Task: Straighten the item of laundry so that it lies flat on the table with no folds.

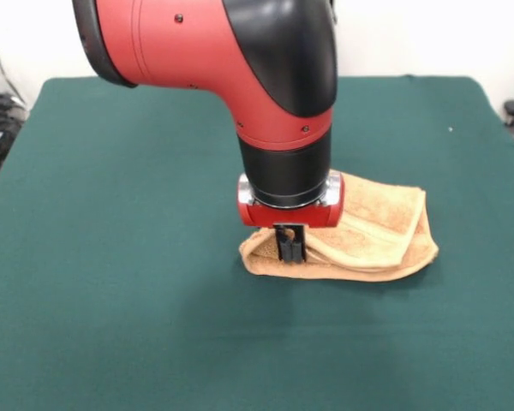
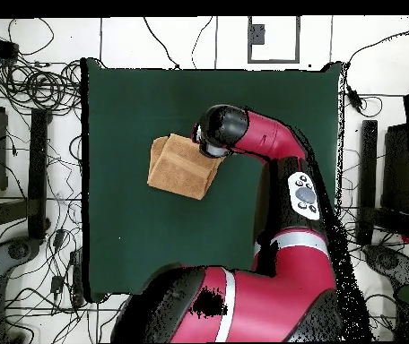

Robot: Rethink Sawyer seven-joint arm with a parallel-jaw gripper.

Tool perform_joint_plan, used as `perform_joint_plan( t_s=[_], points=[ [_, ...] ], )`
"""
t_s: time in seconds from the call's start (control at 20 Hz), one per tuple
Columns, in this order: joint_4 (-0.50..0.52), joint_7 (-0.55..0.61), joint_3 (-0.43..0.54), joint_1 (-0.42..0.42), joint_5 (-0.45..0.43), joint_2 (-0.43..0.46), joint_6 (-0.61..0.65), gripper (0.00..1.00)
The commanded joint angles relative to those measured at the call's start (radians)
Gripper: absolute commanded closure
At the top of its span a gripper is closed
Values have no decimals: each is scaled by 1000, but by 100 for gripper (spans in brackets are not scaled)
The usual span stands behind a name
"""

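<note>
table point(image 1: 111, 325) bare all round | towel point(image 1: 385, 231) folded | end effector point(image 1: 289, 248) at its edge

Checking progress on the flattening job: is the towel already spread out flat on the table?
No. In the front view the towel lies folded over itself in layers, with the pincer down at its left edge.

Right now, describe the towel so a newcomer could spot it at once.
Start at the dark green table, then follow the red arm down to its pincer. The orange-tan towel lies under it, folded over in a crumpled bundle. It is the only cloth and the only light-coloured thing on the green cover.
</note>
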Motion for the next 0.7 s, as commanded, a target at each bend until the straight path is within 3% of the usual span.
perform_joint_plan(
  t_s=[0.05,0.7],
  points=[
    [63,77,66,12,-1,13,71,100],
    [55,74,64,9,-7,-3,94,100]
  ],
)
